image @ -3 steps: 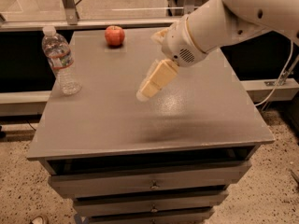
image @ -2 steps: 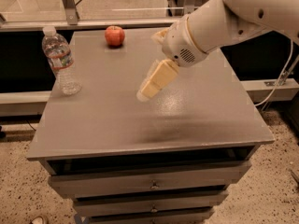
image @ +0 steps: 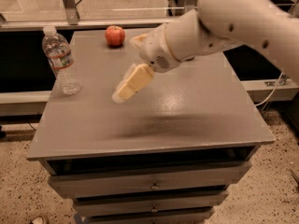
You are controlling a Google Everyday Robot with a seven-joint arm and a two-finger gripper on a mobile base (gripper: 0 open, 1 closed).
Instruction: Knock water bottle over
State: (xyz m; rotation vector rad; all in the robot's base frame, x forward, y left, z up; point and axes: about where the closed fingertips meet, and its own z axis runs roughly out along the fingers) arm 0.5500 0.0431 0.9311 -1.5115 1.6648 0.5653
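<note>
The water bottle [image: 60, 59] is a clear ribbed plastic bottle with a white cap and a white, red and blue label band. It stands upright near the left edge of the grey table [image: 187, 111]. My gripper [image: 122, 93] hangs over the middle of the table, its cream fingers pointing down and left toward the bottle. It is to the right of the bottle, about a hand's width away, and does not touch it. The gripper holds nothing.
A red apple [image: 115, 35] sits at the back of the table, behind the gripper. The table has drawers below its front edge. A dark shelf and metal frame run behind the table. A white cable hangs at the right.
The arm and gripper have moved left across the table toward the bottle. The bottle and apple have not moved.
</note>
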